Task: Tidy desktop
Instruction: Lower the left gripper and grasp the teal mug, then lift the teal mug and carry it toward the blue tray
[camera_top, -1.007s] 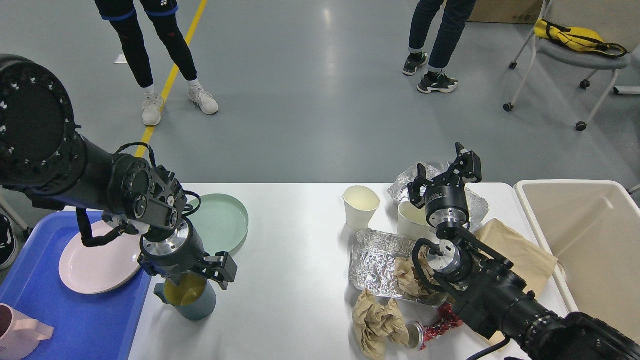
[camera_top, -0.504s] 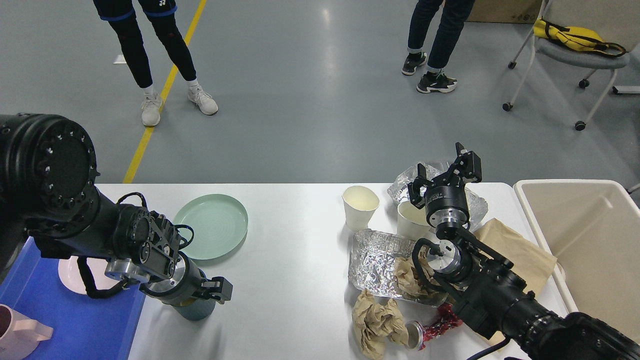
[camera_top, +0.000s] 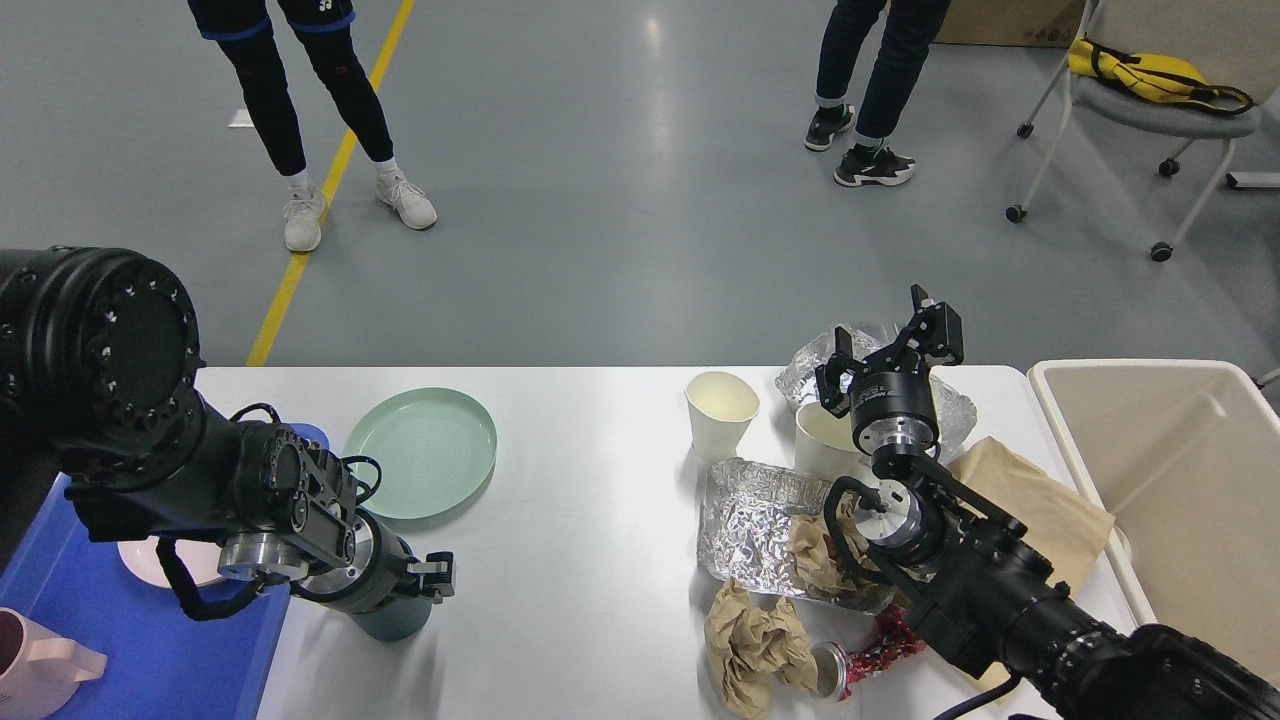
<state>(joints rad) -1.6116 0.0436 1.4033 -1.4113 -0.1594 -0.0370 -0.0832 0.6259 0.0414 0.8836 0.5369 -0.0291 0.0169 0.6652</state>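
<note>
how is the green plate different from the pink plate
The green plate lies on the white desktop; the pink plate lies in the blue tray. The green plate shows whole, while the pink plate is mostly hidden behind the left arm. They differ in colour, pale green against pale pink. Both are round, plain and lie flat; nothing shows on either.

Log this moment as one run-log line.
left gripper: down over teal mug, grip unclear | right gripper: open, raised above paper cups | green plate: on desktop | trash: uncollected
</note>
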